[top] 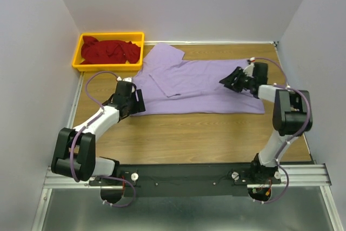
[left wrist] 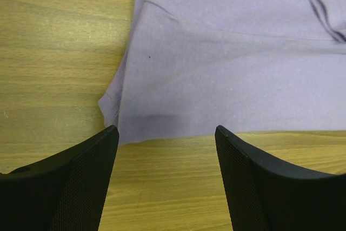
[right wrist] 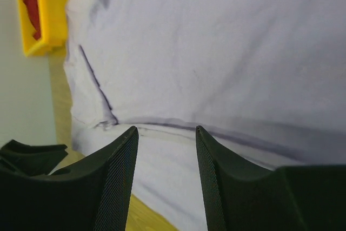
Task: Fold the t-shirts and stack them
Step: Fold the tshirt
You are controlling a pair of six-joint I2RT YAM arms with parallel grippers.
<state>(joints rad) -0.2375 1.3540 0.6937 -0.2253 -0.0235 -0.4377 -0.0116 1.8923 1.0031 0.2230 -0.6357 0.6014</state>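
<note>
**Ahead of both fingers: purple shirt flat, nothing gripped**

Just beyond the tips of the left fingers [left wrist: 75, 182] lay the near-left corner of the purple t-shirt [top: 200, 87], spread flat on the desk [top: 189, 133]. Those fingers stood wide apart and empty, with bare wood under them and the hem edge running across the gap just ahead. The right fingers [right wrist: 111, 187] were also apart, narrower than the left and holding nothing. They hung over the cloth itself, with a dark seam or fold line crossing just past the tips. Well beyond the left fingers sat the yellow bin [top: 102, 67] with the red garments [top: 108, 51] heaped inside, not yet folded. Judged: early in the task, first fold already made.

Risks from here:
- The left fingers could close short of the hem and scrape wood, or catch one layer only, so the corner would peel apart when lifted.
- The right fingers were over mid-cloth, not an edge. A pinch there would bunch the fabric and pull wrinkles in.
- If one arm lifted and the other missed, the shirt would drag askew across the desk and the fold would land crooked.
- The turned-in sleeve beyond the left fingers looked loose and could flop open.
</note>
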